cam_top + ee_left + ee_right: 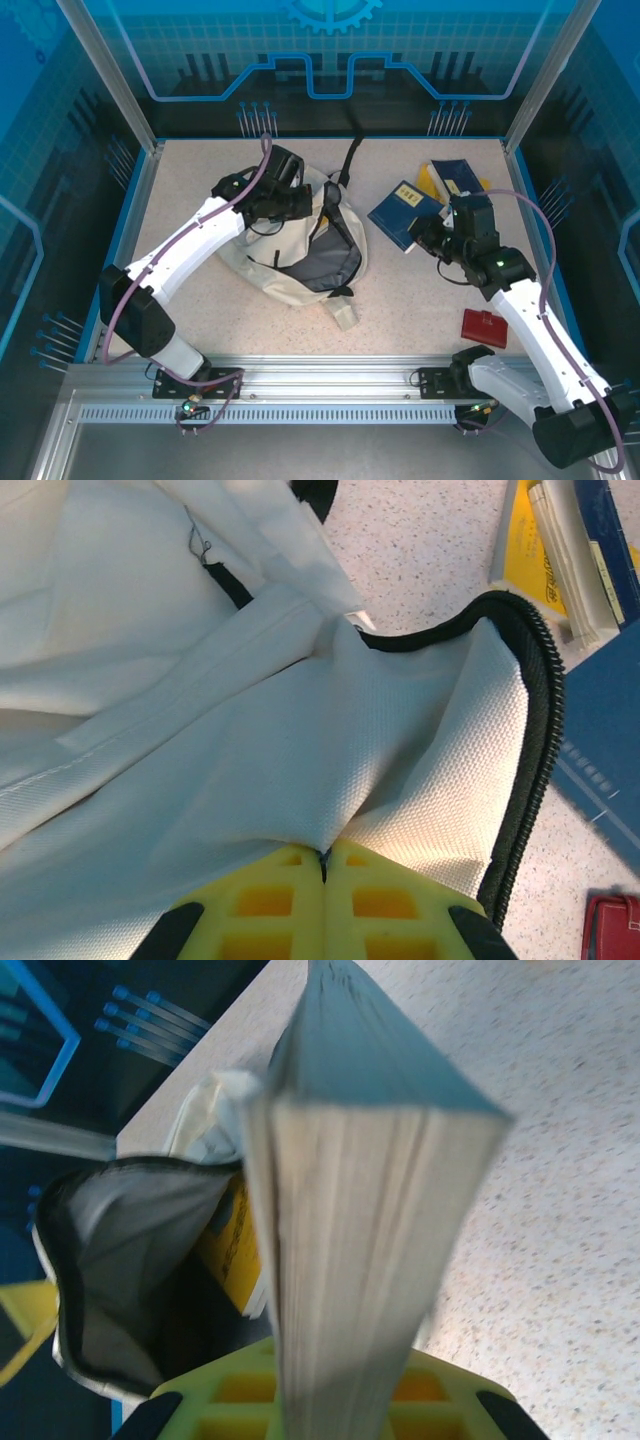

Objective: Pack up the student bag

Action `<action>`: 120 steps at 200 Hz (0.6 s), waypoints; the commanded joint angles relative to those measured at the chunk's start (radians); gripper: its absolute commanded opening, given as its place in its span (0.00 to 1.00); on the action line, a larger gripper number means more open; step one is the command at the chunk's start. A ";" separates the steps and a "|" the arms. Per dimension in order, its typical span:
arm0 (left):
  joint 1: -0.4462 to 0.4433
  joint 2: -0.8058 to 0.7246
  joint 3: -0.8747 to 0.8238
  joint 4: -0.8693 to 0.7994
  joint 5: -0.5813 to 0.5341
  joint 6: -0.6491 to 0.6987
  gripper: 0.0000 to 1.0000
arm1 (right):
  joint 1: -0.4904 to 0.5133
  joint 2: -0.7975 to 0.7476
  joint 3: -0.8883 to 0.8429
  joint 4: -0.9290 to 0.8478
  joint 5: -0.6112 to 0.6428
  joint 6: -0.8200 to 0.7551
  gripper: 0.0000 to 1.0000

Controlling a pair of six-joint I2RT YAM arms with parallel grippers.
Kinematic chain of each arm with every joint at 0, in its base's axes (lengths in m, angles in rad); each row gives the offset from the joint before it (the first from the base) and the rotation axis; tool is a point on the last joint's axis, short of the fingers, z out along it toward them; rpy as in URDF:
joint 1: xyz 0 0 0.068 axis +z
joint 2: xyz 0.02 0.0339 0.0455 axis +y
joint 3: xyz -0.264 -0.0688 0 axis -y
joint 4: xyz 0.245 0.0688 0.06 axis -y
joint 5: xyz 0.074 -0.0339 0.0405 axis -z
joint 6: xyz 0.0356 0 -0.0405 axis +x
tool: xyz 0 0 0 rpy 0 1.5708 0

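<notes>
On the left, the left gripper is closed tight, its yellow fingers pressed together on a fold of cream fabric beside the mouth of the student bag. The bag lies slumped near the middle of the speckled table. Its black zip edge is parted and grey lining shows in the mouth. Whether anything lies inside cannot be told.

Just right of the bag, the right gripper is clamped on a blue book. The right wrist view shows the book's page edge between the fingers and the bag's mouth to its left.

Farther right and back, a second blue book rests on a yellow book. A small red case sits at the near right, apart from them.
</notes>
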 commanded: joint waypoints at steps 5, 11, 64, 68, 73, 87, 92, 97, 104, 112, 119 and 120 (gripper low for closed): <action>0.003 -0.025 0.073 0.078 0.023 0.053 0.00 | 0.053 0.019 0.012 0.045 -0.148 -0.045 0.00; 0.002 -0.022 0.076 0.080 0.025 0.054 0.00 | 0.068 0.030 0.015 0.045 -0.155 -0.044 0.00; 0.002 -0.009 0.078 0.077 0.042 0.049 0.00 | 0.146 0.123 -0.041 0.169 -0.231 0.023 0.00; 0.001 -0.007 0.078 0.076 0.042 0.049 0.00 | 0.152 0.128 -0.044 0.185 -0.239 0.031 0.00; 0.002 -0.007 0.078 0.077 0.043 0.050 0.00 | 0.158 0.136 -0.043 0.204 -0.250 0.036 0.00; 0.002 -0.007 0.078 0.079 0.045 0.051 0.00 | 0.174 0.167 -0.044 0.243 -0.277 0.055 0.00; 0.002 -0.008 0.078 0.080 0.047 0.051 0.00 | 0.177 0.180 -0.044 0.261 -0.290 0.066 0.00; 0.002 -0.005 0.080 0.080 0.048 0.050 0.00 | 0.181 0.190 -0.044 0.282 -0.301 0.079 0.00; 0.002 -0.006 0.080 0.082 0.050 0.051 0.00 | 0.188 0.208 -0.044 0.312 -0.309 0.098 0.00; 0.002 -0.006 0.082 0.083 0.053 0.052 0.00 | 0.199 0.229 -0.071 0.353 -0.308 0.116 0.00; 0.002 -0.005 0.083 0.083 0.055 0.051 0.00 | 0.206 0.250 -0.070 0.388 -0.307 0.129 0.00; 0.002 -0.005 0.084 0.083 0.056 0.051 0.00 | 0.208 0.255 -0.069 0.391 -0.308 0.132 0.00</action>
